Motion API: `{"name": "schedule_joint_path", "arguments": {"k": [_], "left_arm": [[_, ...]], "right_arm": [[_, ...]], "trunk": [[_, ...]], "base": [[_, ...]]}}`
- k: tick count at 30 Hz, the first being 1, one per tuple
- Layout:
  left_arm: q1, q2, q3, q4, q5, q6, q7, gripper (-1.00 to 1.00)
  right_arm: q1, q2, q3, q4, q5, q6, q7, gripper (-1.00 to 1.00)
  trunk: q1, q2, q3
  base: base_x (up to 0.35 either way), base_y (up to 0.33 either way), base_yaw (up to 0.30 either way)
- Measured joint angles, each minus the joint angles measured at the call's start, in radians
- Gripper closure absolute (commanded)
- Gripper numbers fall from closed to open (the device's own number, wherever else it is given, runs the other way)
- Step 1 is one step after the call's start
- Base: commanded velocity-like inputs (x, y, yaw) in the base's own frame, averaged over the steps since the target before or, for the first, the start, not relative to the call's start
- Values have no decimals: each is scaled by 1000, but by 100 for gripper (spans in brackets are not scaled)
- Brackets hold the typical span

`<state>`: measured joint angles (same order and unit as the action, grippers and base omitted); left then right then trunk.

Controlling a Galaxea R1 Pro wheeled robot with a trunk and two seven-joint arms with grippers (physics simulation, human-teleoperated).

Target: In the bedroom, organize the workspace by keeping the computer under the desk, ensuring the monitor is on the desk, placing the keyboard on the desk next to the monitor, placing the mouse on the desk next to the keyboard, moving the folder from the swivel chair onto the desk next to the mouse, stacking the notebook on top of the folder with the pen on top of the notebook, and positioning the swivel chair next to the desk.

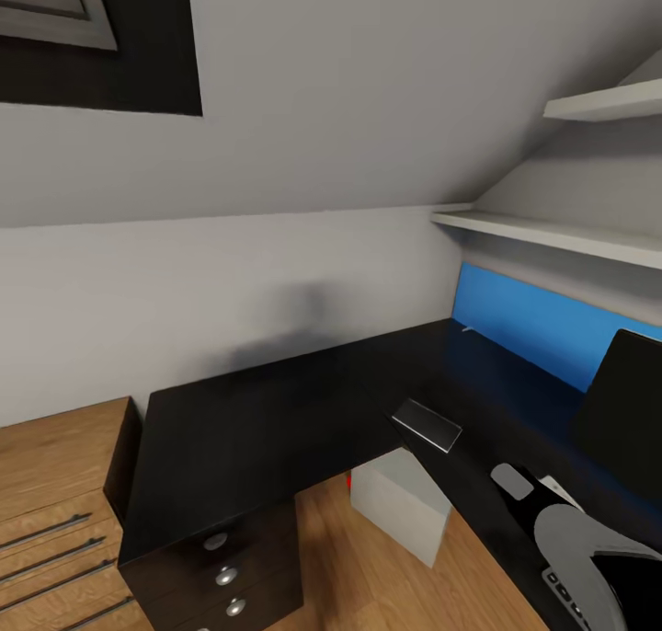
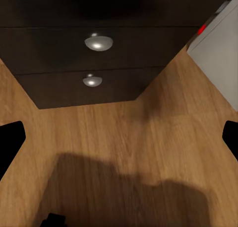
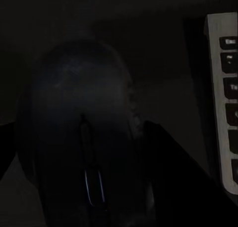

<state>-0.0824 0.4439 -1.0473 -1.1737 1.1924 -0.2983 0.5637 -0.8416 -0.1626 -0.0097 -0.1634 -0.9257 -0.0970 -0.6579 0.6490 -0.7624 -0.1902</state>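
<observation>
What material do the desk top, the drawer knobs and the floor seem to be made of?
The desk top looks like glossy black laminate or lacquer: it faintly mirrors the wall. The knobs look like polished metal, silver with bright highlights. The floor looks like wood planks, with visible grain and seams.

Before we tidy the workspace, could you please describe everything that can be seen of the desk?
The desk has a glossy black L-shaped top and stands on the wood floor. Black drawers with round silver knobs sit beneath its near end. The grey computer stands under the inner corner; the monitor stands on its right wing.
</observation>
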Motion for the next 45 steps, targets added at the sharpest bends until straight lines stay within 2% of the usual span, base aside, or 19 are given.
{"name": "schedule_joint_path", "arguments": {"k": [10, 27, 45], "left_arm": [[0, 0, 0, 0, 0, 0, 0, -100], [0, 0, 0, 1, 0, 0, 0, -100], [0, -4, 0, 6, 2, 0, 0, -100]], "right_arm": [[0, -11, -7, 0, -5, -1, -4, 100], [0, -12, -8, 0, -4, -1, -1, 100], [0, -12, -8, 0, -4, -2, 3, 100]], "trunk": [[38, -70, -31], [104, -189, -85], [173, -315, -141]], "base": [[0, 0, -64], [0, 0, -86], [0, 0, -5]]}}
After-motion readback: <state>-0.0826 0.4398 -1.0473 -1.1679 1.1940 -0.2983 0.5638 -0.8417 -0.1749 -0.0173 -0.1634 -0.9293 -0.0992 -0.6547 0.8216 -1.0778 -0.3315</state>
